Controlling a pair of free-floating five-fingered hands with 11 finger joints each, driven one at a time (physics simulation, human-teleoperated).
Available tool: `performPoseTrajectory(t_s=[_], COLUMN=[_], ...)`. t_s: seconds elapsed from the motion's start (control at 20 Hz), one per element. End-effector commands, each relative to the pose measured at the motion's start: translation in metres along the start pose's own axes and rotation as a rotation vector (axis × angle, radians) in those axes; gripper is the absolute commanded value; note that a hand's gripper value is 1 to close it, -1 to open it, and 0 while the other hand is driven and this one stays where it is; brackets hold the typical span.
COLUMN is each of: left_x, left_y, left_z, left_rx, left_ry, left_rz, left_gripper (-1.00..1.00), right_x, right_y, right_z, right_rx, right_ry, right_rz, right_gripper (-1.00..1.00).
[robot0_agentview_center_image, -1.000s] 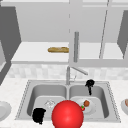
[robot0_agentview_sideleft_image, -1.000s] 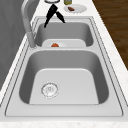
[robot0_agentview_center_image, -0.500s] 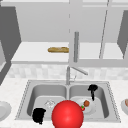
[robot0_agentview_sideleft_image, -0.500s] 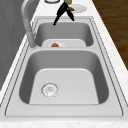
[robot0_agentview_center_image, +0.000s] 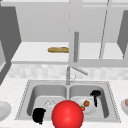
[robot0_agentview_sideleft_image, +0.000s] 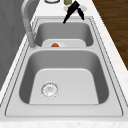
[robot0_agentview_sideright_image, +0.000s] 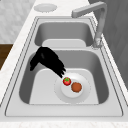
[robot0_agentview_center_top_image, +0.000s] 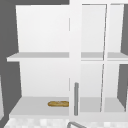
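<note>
So the sink (robot0_agentview_center_image: 67, 82) is the anchor here. Going left to right: a plate (robot0_agentview_center_image: 3, 110) sits on the counter (robot0_agentview_center_image: 10, 90) just left of the sink. The left hand (robot0_agentview_center_image: 38, 115) hangs over the sink's left basin, near its front edge. I can't tell whether its fingers are curled or straight. A big red ball (robot0_agentview_center_image: 67, 114) sits at the front of the sink, right about where the divider is, just beside that hand.

The faucet (robot0_agentview_sideright_image: 96, 22) stands at the back of the sink on the divider, spout swung toward the right basin. That basin holds a white plate (robot0_agentview_sideright_image: 72, 93) with a strawberry (robot0_agentview_sideright_image: 66, 81) and a brown round thing (robot0_agentview_sideright_image: 76, 87) on it, side by side. Could be a cookie or a meatball, hard to say.

The right hand (robot0_agentview_sideright_image: 47, 62) is over the right basin, angled down, fingers straight and held together, tips off to the right of the strawberry. Not pinching anything that I can see. If it's going for the berry, I'd say move left over it, then come down slow and straight, spread a bit to get round it, and stay off the brown thing next door so it doesn't roll off the plate.

Right of the sink there's another dish (robot0_agentview_center_image: 125, 105) on the counter. Above the sink, the open cabinet has a bread loaf (robot0_agentview_center_top_image: 58, 103) on its bottom shelf.
</note>
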Motion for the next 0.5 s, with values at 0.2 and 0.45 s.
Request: performPoseTrajectory(t_s=[0.2, 0.45], left_x=[0.000, 0.000], left_y=[0.000, 0.000], left_z=[0.000, 0.000], left_rx=[0.000, 0.000], left_ry=[0.000, 0.000], left_rz=[0.000, 0.000], left_gripper=[0.00, 0.00], right_x=[-0.008, -0.008], right_y=[0.043, 0.055], right_z=[0.045, 0.076], right_rx=[-0.084, -0.135], right_ry=[-0.033, -0.036], right_rz=[-0.024, -0.025], right_gripper=[-1.00, -1.00])
